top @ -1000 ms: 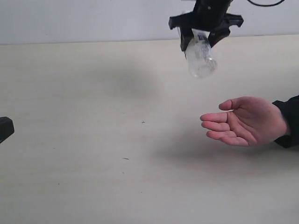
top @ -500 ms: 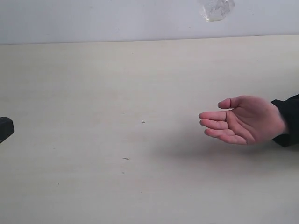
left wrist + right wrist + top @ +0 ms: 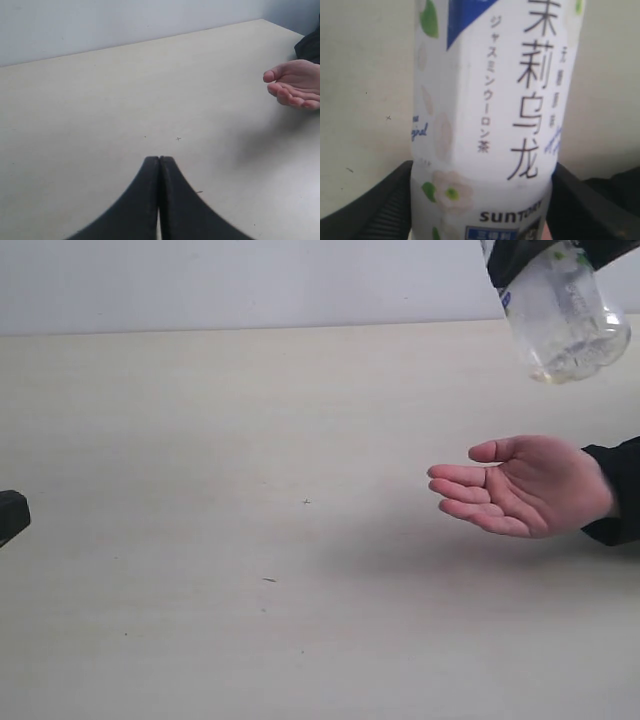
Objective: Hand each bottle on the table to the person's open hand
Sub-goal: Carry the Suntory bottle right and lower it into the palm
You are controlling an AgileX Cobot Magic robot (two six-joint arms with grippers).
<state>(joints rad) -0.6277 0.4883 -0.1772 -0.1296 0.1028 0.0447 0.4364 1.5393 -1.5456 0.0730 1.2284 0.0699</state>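
Well left of the open hand [image 3: 525, 495], the left gripper [image 3: 160, 200] sits idle, jaws pressed together. The right gripper [image 3: 482, 200], jaws pinching the white-and-blue-labelled bottle [image 3: 565, 325], has swung from above the fingertips to above the palm. Lowering and release should come next.

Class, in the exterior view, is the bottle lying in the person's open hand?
No, the bottle hangs in the air above the hand, with a clear gap between them.
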